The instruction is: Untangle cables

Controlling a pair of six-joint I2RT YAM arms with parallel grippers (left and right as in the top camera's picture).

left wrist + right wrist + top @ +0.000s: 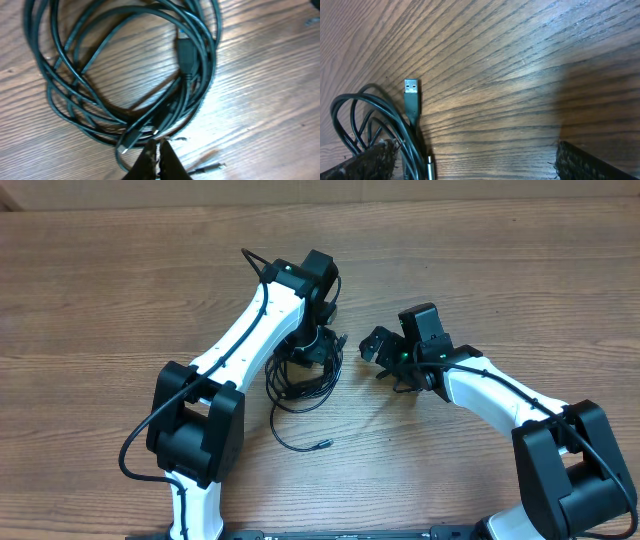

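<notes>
Nearest the bases: one loose tail of the cables (212,55) trails toward the robot and ends in a small plug tip (322,444), lying free on the desk (500,250). The rest of the cords sit as one overlapped coil mid-desk, right under the left wrist.

Left tool (157,146): fully closed, tips well above the near rim of the coil where several strands cross. Can't tell whether a strand is pinched or it closed on air beside them.

Right tool (475,160): spread wide, holding nothing. It sits low just beside the coil; a USB plug (411,91) and a few loops lie by one of its fingers (370,160).

Risks, my read:
- If left has more than one strand, a lift drags the whole coil and the loops cinch into a knot.
- If it has none, the pull comes up empty.
- Plug heads can hook on crossing loops when drawn through.
- The tools are close together, so a sideways pull from left toward right could bump them.

Room: bare wood all round the coil, most of it on the far side and out to both flanks. No desk edge near the coil. A paler band along the top of the overhead view may be the far edge, well apart. The far half looks like the best lane for laying a cord out.
</notes>
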